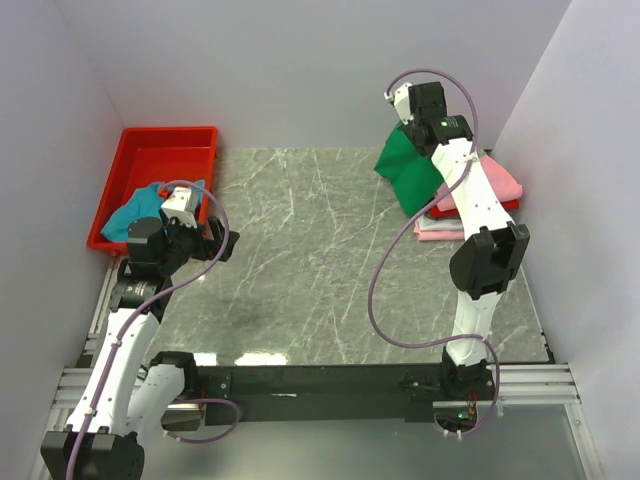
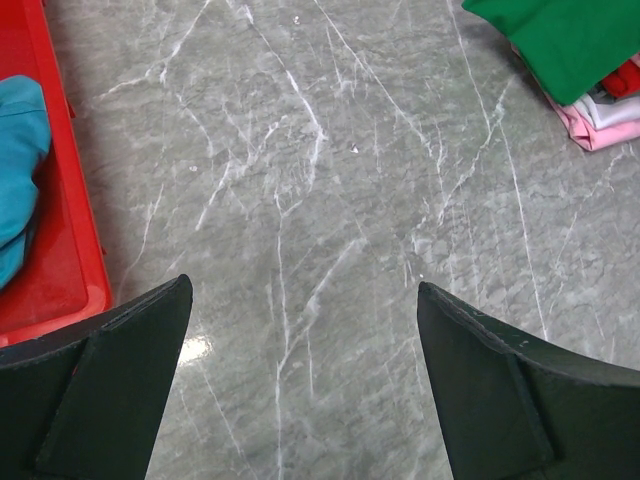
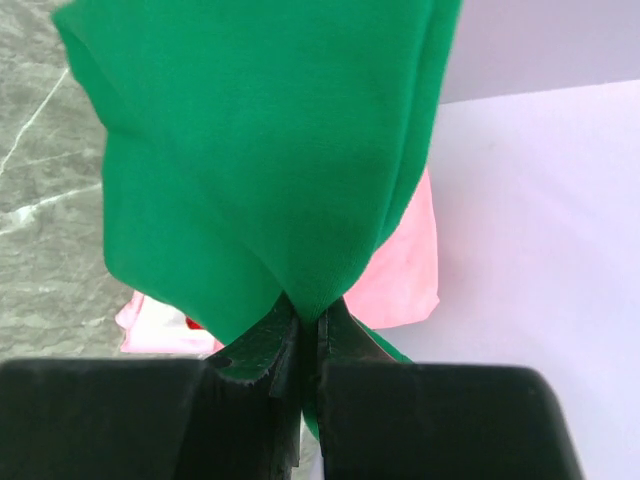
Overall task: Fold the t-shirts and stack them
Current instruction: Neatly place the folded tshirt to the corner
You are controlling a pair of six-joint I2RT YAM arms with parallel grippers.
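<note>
Right end effector (image 3: 305, 325) is clamped shut on a bunched edge of the green t-shirt (image 3: 270, 160), which hangs from it in loose folds at the far right of the surface (image 1: 320, 260). From above, the cloth drapes down against the left side of the stack (image 1: 470, 215). That stack has a pink t-shirt (image 1: 495, 180) on top, a sliver of red beneath it and whitish cloth over a pink one at the bottom. The stack lies just to the right of the hanging green cloth and partly under it, so placing it looks like a short shift to the right and then a lowering. The green piece looks bunched rather than flat, so it may land crooked.

Left end effector (image 2: 305, 290) stands wide open and holds nothing. It hovers over bare marble near the red tray (image 1: 165, 150), where a teal-blue t-shirt (image 1: 140, 205) lies crumpled just to its left. That arm is nearer the teal-blue shirt, and the right arm is nearer the stack.
</note>
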